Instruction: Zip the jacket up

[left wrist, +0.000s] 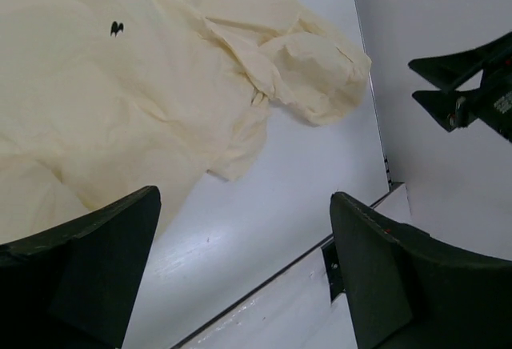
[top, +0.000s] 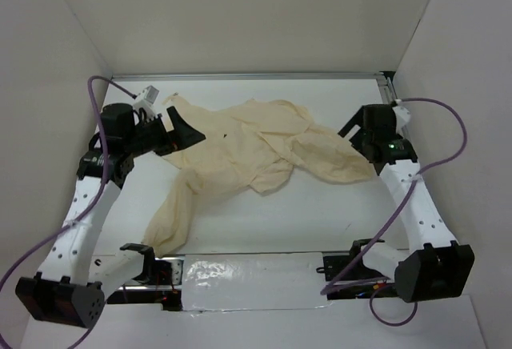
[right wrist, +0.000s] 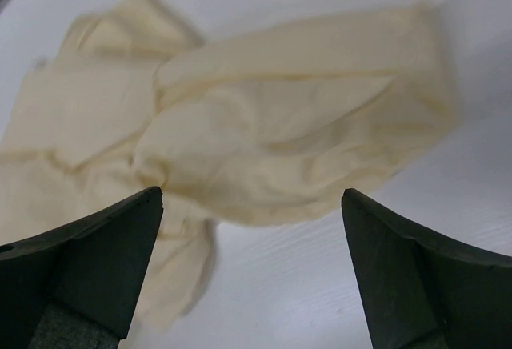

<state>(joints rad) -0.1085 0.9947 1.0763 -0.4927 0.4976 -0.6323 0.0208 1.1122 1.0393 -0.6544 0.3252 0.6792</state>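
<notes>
The pale cream jacket (top: 256, 145) lies crumpled in the middle of the white table, one sleeve trailing toward the near left. My left gripper (top: 186, 133) hovers over its far left edge, jaws wide open and empty. In the left wrist view (left wrist: 244, 197) the jacket (left wrist: 160, 69) fills the upper left and bears a small black mark (left wrist: 117, 28). My right gripper (top: 358, 141) is open and empty just right of the jacket's right end. In the right wrist view (right wrist: 252, 197) the bunched fabric (right wrist: 264, 141) lies just beyond the fingertips. No zipper shows.
White enclosure walls stand on the left, back and right. A metal rail (top: 248, 77) runs along the far edge. A shiny tape strip (top: 248, 281) lies at the near edge between the arm bases. Purple cables (top: 448, 117) loop beside both arms.
</notes>
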